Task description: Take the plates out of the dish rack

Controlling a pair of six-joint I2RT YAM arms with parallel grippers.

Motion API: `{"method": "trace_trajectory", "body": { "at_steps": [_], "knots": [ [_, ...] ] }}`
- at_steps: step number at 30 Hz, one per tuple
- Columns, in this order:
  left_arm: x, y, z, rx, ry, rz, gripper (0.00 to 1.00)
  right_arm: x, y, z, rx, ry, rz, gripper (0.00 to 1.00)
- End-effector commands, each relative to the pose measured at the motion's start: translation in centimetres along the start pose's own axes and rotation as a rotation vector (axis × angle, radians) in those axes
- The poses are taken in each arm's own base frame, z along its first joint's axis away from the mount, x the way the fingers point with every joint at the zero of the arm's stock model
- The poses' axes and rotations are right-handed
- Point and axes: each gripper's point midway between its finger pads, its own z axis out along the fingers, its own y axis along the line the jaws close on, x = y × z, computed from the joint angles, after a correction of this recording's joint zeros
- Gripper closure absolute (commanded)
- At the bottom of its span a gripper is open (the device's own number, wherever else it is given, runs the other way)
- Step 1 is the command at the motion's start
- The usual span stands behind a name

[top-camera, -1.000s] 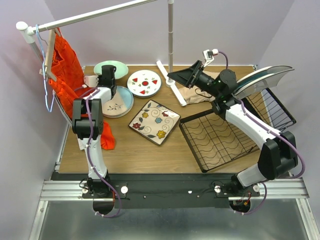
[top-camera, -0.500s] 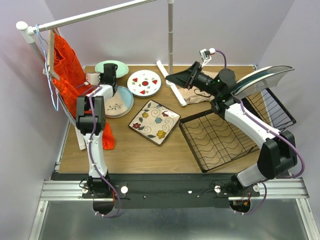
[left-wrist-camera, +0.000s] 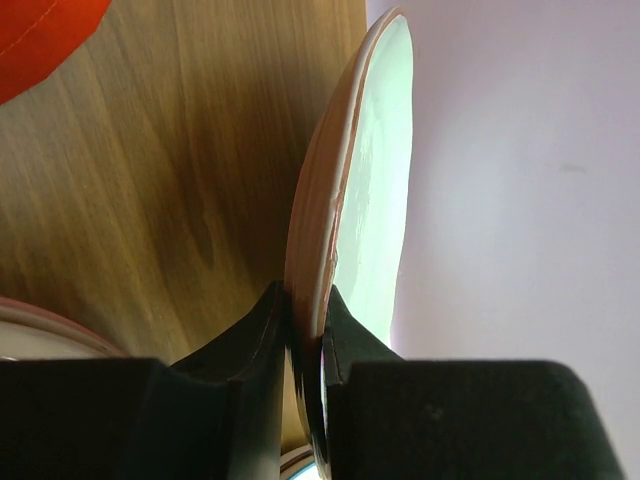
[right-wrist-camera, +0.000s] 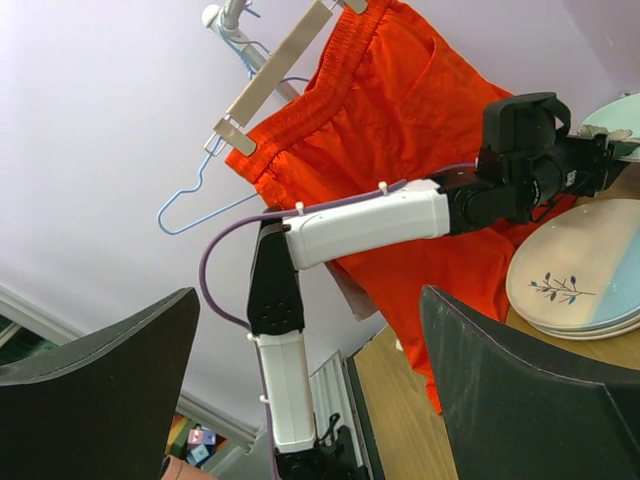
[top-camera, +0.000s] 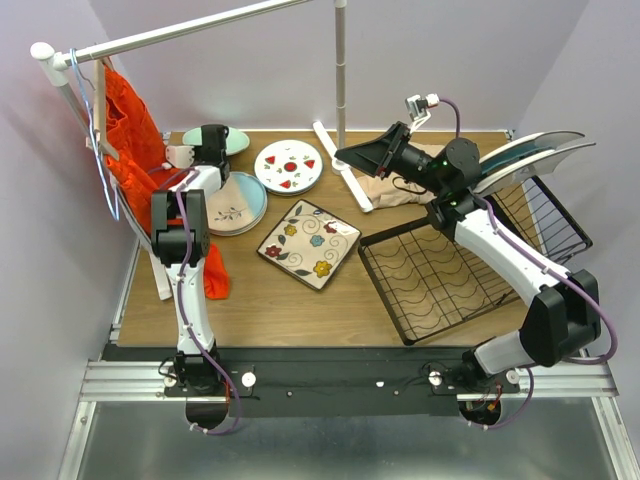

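Two arms stand at the near edge of the worktop. Closest on the right is the dish rack, black wire, with a flat tray base of wavy wires. Its upright section on the far right side carries two leaning plates, teal-edged and tilted out over the wire. Left of the rack, mid-worktop and apart from it, a square floral plate lies flat. Farther back on the left is a stack of round plates; the top one is pink and blue with a sprig. Just right of the stack and beyond the square plate, a red-spotted plate lies flat. A beige cloth sits crumpled behind the rack. The right end effector hangs raised just left of the cloth, fingers spread wide, gripping nothing. At the back left corner is the pale green plate, with the left end effector at its rim. The wrist view shows one finger close on each face of that rim. Cannot tell whether they are clenched or released. Beyond, an orange garment hangs from a white rail.
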Motion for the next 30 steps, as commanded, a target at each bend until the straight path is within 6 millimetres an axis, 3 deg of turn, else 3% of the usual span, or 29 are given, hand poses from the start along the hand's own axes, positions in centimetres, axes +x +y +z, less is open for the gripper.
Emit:
{"method": "trace_trajectory", "body": {
  "at_steps": [1, 6, 7, 8, 30],
  "knots": [
    [-2.1, -4.5, -0.1, 0.102, -0.067, -0.088, 0.75, -0.8, 1.7, -0.3, -0.023, -0.023, -0.041, 0.02],
    [-2.1, -4.0, 0.0, 0.084, -0.066, -0.077, 0.63, -0.8, 1.7, -0.4, -0.02, -0.028, -0.04, 0.02],
    [-2.2, -3.9, 0.0, 0.08, -0.069, -0.074, 0.52, -0.8, 1.6, -0.4, -0.019, -0.027, -0.037, 0.02],
    [-2.2, -3.9, 0.0, 0.078, -0.069, -0.072, 0.49, -0.8, 1.6, -0.4, -0.018, -0.029, -0.037, 0.02],
    [-1.5, -2.7, -1.4, -0.026, 0.007, -0.094, 0.44, -1.0, 1.7, -0.5, -0.012, -0.041, -0.039, 0.02]
  ]
}}
